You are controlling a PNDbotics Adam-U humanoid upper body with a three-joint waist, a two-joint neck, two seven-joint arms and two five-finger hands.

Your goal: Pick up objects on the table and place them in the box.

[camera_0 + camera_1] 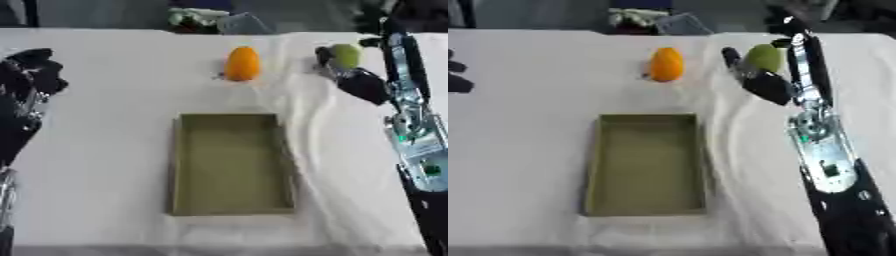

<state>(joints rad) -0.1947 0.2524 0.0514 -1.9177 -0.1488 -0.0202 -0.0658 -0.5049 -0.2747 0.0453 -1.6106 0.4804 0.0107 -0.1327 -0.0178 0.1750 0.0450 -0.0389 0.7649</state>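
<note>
The right hand (759, 80) is stretched far out over the white-draped counter (96, 150), and its fingers (732, 59) reach toward the near-left side of a green fruit (766, 56). The fruit sits just beyond and to the right of those fingers. Whether they have curled round it, only lie against it or are still clear of it, I cannot tell from here. The fruit looks roundish, a little taller than wide, so no long axis matters much for the grasp.

This is plainly the nearer hand for that fruit. The left hand (31, 75) hangs at the left side of the counter, well apart from everything, its dark fingers bunched and holding nothing that I can see.

An orange fruit (242, 63) stands upright to the left of the right hand's fingers, near but clear of them. The open box (179, 165) lies back toward the robot and left of those fingers, empty. Nothing stands between the green fruit and the box; my guess is that the carry only has to clear the box's far rim, with rumpled cloth folds underneath.
</note>
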